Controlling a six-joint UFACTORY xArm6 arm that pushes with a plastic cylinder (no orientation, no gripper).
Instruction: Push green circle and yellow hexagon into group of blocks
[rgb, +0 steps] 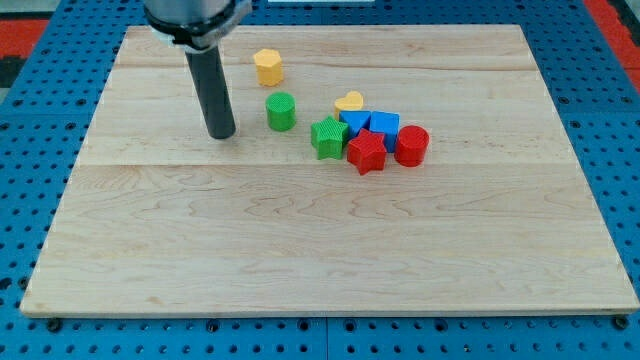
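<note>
Nothing readable is showing as open board is stretching toward the bottom edge, the cluster from red star (366, 152) to yellow heart (349, 101) is sitting right of centre, my tip (222, 134), gripping nothing, is resting left of the green circle (281, 111), and the yellow hexagon (268, 66) is lying near the top edge.

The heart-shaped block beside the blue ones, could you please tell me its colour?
Yellow: the heart-shaped block shows clearly in the camera view, touching the blue blocks.
</note>
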